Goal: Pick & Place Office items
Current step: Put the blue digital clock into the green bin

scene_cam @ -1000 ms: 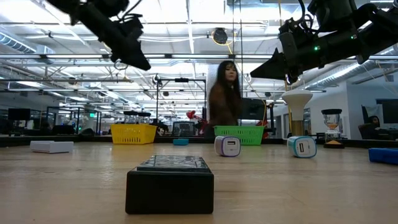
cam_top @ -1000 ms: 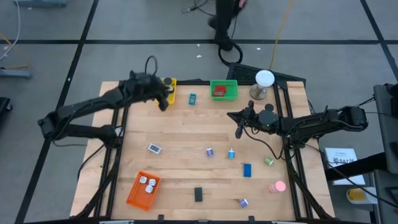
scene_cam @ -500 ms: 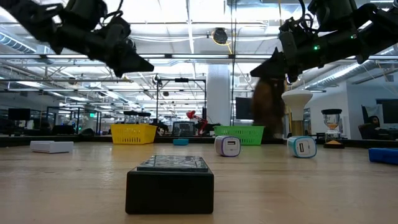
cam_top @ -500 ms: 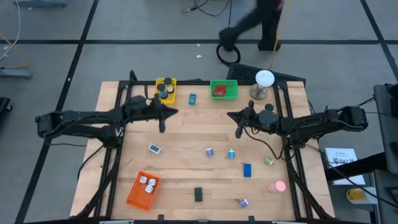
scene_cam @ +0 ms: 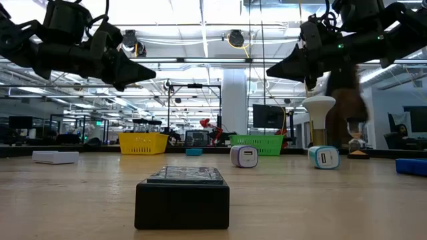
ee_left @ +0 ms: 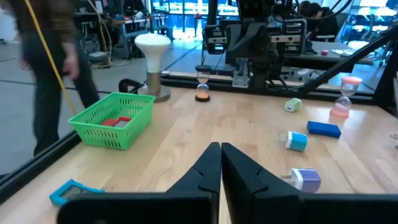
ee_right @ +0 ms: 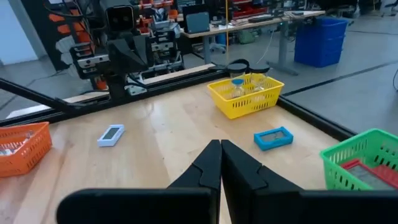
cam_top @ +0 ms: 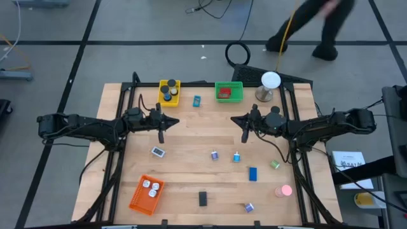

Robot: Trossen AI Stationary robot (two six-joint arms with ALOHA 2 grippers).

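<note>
Between pincers: bare wood; yellow basket (cam_top: pixel 169 92), green basket (cam_top: pixel 229 91) behind.

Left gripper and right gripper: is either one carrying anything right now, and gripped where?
Nothing is held. The left gripper is shut on nothing above the table, and the right gripper is shut and empty too.

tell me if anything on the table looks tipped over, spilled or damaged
Nothing stands out. The yellow basket, green basket and orange basket sit upright with their contents inside, and the loose office items lie scattered singly on the table, none visibly broken.
</note>
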